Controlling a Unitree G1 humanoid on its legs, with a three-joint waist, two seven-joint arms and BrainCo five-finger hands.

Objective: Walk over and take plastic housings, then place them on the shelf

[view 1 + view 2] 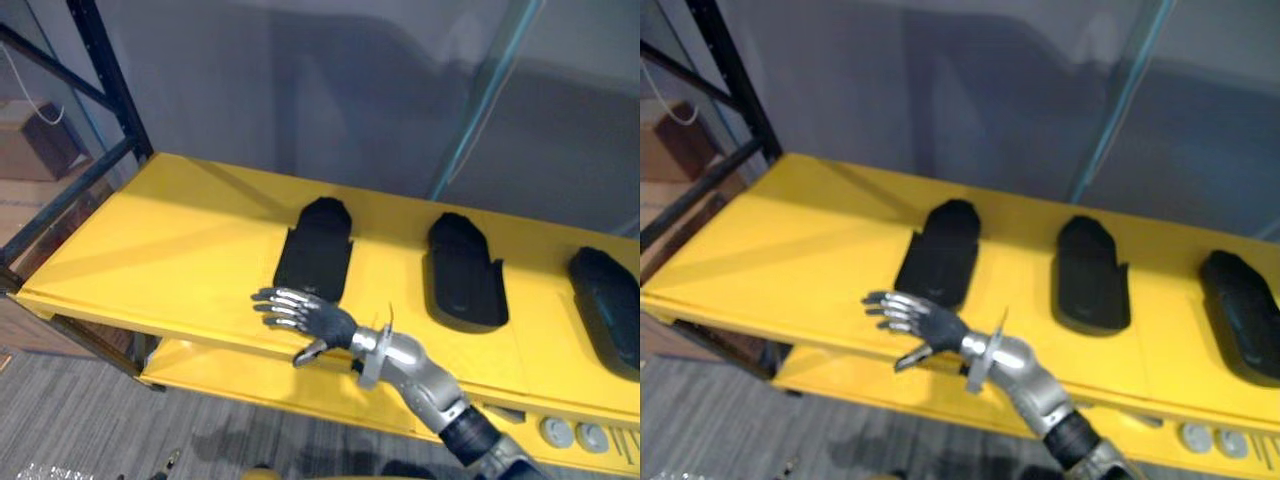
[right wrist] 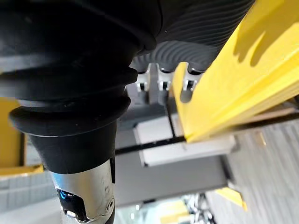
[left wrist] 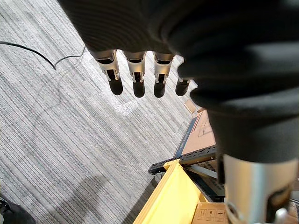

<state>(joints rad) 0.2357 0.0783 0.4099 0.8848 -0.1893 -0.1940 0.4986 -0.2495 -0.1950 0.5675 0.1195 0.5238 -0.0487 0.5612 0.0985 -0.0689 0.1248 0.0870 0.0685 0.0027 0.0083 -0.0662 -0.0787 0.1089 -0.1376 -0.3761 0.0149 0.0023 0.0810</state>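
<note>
1. Left wrist view: left hand [image 3: 136, 70] hangs over the floor [image 3: 56, 140], fingers straight, empty.
2. Lower centre: right hand [image 1: 305, 318], fingers spread and empty, at the shelf's [image 1: 150, 240] front edge, just beside the leftmost housing [image 1: 315, 250].
3. Middle housing [image 1: 463, 272] and right housing [image 1: 608, 300] lie further right.
4. Probably best: draw straight back without nudging it.

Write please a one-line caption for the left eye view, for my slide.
Open right hand at the front edge of the yellow shelf, near the leftmost plastic housing of three black ones.
</note>
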